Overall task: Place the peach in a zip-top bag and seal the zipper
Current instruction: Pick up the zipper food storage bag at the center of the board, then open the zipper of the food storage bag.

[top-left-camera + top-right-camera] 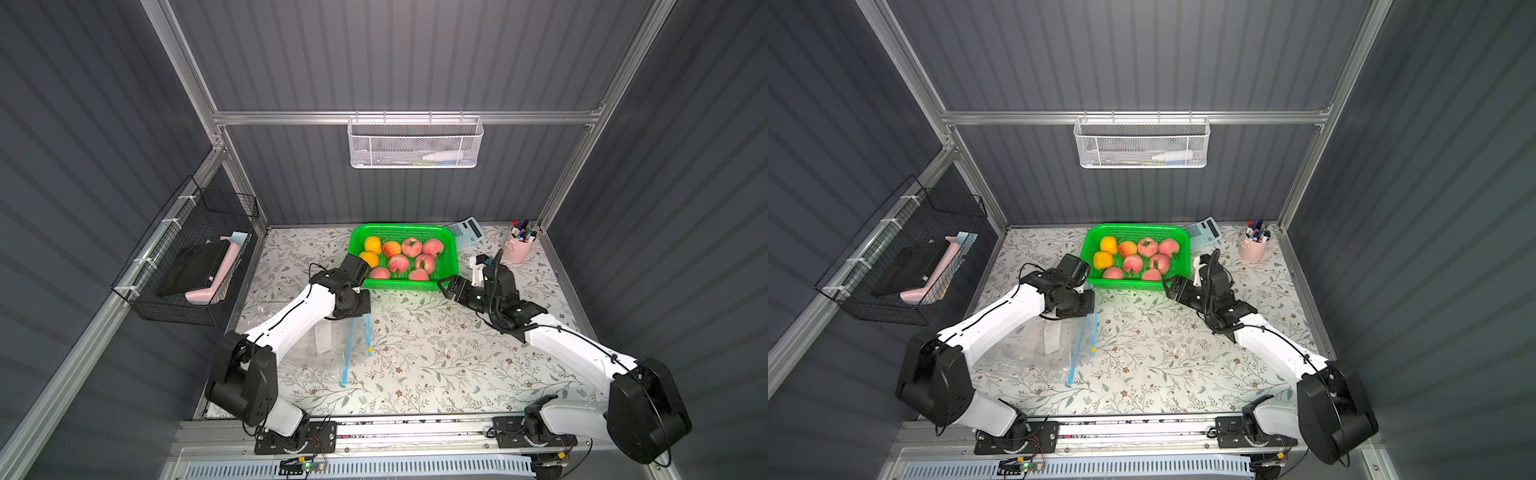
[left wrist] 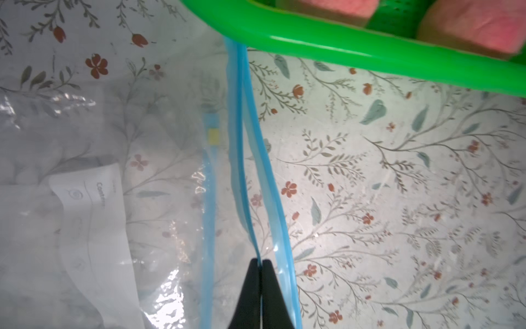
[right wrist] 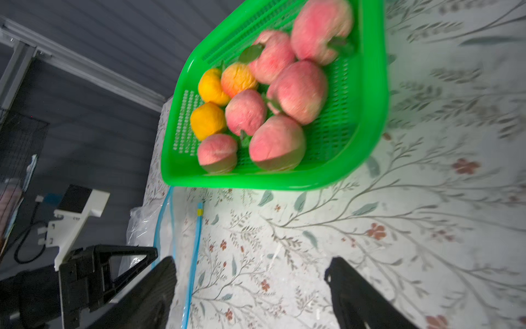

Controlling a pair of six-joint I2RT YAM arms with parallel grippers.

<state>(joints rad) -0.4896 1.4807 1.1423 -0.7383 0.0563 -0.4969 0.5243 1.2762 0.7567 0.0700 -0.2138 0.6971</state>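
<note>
Several pink peaches [image 1: 399, 263] [image 3: 299, 91] lie in a green basket [image 1: 399, 286] [image 1: 1129, 286] at the back middle of the table. A clear zip-top bag [image 1: 316, 353] [image 1: 1034, 353] [image 2: 113, 142] lies flat in front of the basket's left end, with its blue zipper edge [image 2: 250, 171] lifted apart. The yellow slider [image 2: 214, 136] [image 3: 200, 212] sits on the lower strip. My left gripper [image 2: 261, 260] is shut on the upper blue zipper lip, just off the basket's front left corner. My right gripper [image 1: 444, 287] [image 3: 250, 260] stands open and holds nothing, at the basket's front right corner.
Two oranges [image 1: 372, 245] share the basket's left end. A calculator [image 1: 465, 230] and a pink cup of pens [image 1: 519, 247] stand at the back right. A black wire basket [image 1: 187, 257] hangs on the left wall and a white mesh one [image 1: 415, 141] on the back wall.
</note>
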